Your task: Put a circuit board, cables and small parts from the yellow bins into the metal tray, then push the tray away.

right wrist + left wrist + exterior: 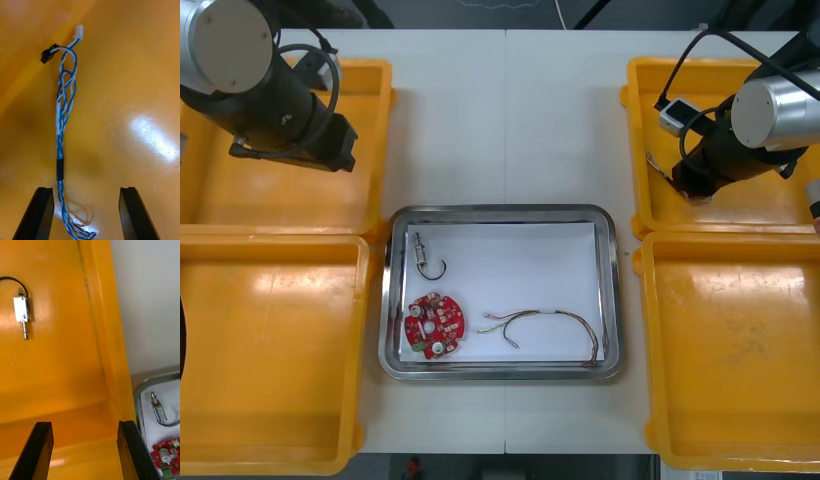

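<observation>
Metal tray [500,211], white inside, at the middle of the surface [510,120], toward its near edge, between the yellow bins. Contents: one round red circuit board [434,324] in the tray's near left corner; one small metal part [421,250] with a hooked black cable [436,270] in the far left corner, just apart from the board; one red and yellow cable [545,320] along the near edge, running to the near right corner. Twisted blue and white cable [63,123]: on the floor of the far right bin [635,120], stretched out straight, white and black plugs at its far end. Right hand [85,191]: low over that bin, fingers wide apart, holding nothing; the cable's loose end lies between them, close beside one finger. Left hand [84,423]: over the far left bin [385,110], fingers wide apart, holding nothing; the bin's side wall stands between it and the tray. Second small metal part [22,311], with black lead, on that bin's floor.
</observation>
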Controlling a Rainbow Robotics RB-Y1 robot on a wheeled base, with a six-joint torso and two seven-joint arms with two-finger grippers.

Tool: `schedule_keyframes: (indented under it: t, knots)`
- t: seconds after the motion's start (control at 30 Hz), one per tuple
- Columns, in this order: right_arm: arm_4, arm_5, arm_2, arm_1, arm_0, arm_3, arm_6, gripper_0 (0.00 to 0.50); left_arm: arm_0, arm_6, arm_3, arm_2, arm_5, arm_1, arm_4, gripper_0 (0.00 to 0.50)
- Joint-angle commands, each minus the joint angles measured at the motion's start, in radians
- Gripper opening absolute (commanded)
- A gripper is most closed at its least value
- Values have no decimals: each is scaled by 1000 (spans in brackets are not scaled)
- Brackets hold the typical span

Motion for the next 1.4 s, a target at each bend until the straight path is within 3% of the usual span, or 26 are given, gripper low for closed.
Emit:
schedule_keyframes:
  t: [0.03,0.4,0.7,1.2,1.4]
  knots:
    - [7,-11,0,27,15,-9,-3,500,-78,-166,81,37,-84,40,-10,500]
    - [2,-11,0,33,41,-9,-24,500,-124,-341,315,35,-297,35,-41,500]
    - [-2,-18,2,36,41,-9,-44,500,-124,-373,425,-14,-501,20,-50,500]
    - [-28,-77,2,45,41,56,-81,500,-122,-375,558,-84,-705,-17,-85,500]
    - [-30,-74,2,45,41,56,-81,500,-122,-372,580,-103,-720,-23,-79,500]
